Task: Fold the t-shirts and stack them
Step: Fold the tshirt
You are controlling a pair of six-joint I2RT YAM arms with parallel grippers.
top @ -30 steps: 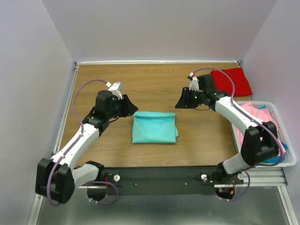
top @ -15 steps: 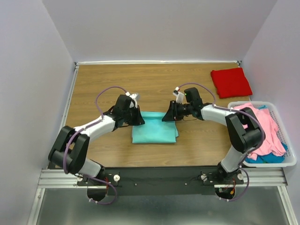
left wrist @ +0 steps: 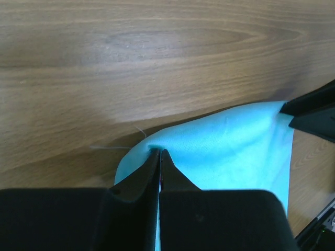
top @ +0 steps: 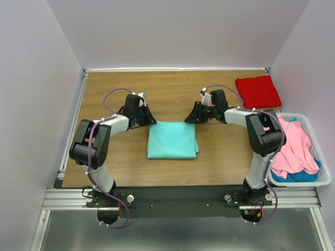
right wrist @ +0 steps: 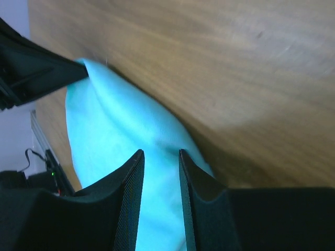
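Observation:
The aqua-teal t-shirt (top: 172,140) lies folded in a rectangle at the middle of the wooden table. My left gripper (top: 149,123) sits at its far left corner; in the left wrist view (left wrist: 159,152) the jaws are pressed together on the cloth's edge (left wrist: 230,146). My right gripper (top: 189,120) is at the far right corner; in the right wrist view (right wrist: 159,152) its jaws stand a little apart over the teal cloth (right wrist: 115,125). The bright red t-shirt (top: 258,91) lies folded at the back right. Pink (top: 293,144) and blue-teal (top: 293,175) shirts are heaped in the basket.
A white plastic basket (top: 324,180) stands at the right edge of the table. The table has a raised rail along its left side (top: 73,120) and a black bar with the arm bases along the near edge (top: 178,198).
Both grippers came down onto the far corners of the aqua-teal shirt. The fold at the shirt's far edge now lies flatter.

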